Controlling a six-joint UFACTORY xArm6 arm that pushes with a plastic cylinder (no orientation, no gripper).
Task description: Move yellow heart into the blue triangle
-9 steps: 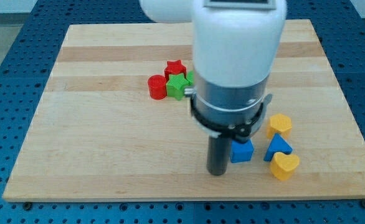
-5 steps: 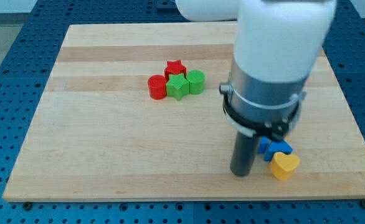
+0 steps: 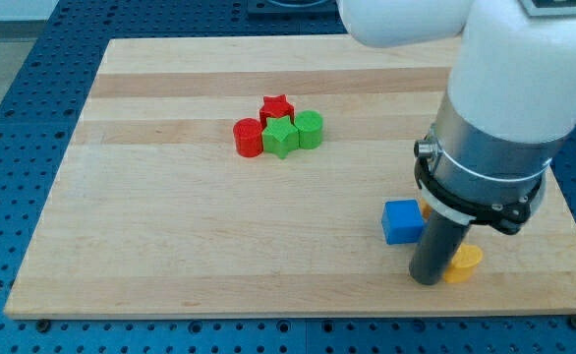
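My tip point(image 3: 427, 279) rests on the board near the view's bottom right, touching the left side of the yellow heart point(image 3: 464, 265), which is partly hidden behind the rod. The blue triangle is hidden behind my arm. A blue cube point(image 3: 403, 221) sits just above and to the left of the tip. A sliver of another yellow block point(image 3: 425, 209) shows beside the cube's right edge, mostly hidden by the arm.
A cluster sits at the board's upper middle: red star point(image 3: 277, 105), red cylinder point(image 3: 248, 137), green star point(image 3: 280, 137), green cylinder point(image 3: 310, 129). The wooden board's bottom edge point(image 3: 268, 307) runs just below the tip.
My arm and tip have moved to the view's right. The blue cube is now uncovered on the tip's left, and the blue triangle is now hidden behind the arm.
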